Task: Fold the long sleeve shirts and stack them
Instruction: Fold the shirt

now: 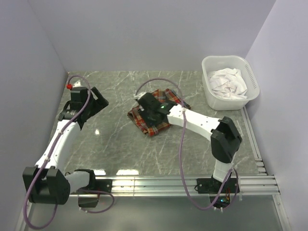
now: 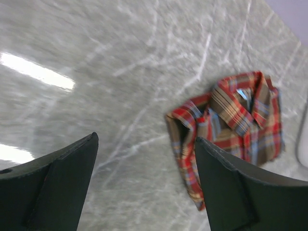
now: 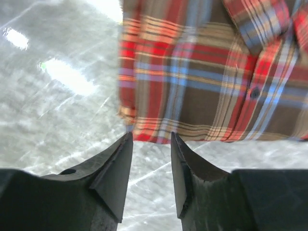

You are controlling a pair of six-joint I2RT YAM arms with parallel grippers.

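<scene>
A folded long sleeve shirt (image 1: 156,122) in red, orange, teal and brown plaid lies at the middle of the marble table, collar up. My right gripper (image 1: 146,107) hangs over it. In the right wrist view this gripper (image 3: 151,135) is partly open with nothing between its fingers, its tips at the near hem of the shirt (image 3: 207,72). My left gripper (image 1: 100,98) is well to the left of the shirt. It (image 2: 145,138) stands wide open over bare marble, with the shirt (image 2: 236,130) beyond its right finger.
A white plastic basket (image 1: 226,103) at the back right holds crumpled white cloth (image 1: 227,83). Purple walls close in the table on three sides. An aluminium rail (image 1: 183,184) runs along the near edge between the arm bases.
</scene>
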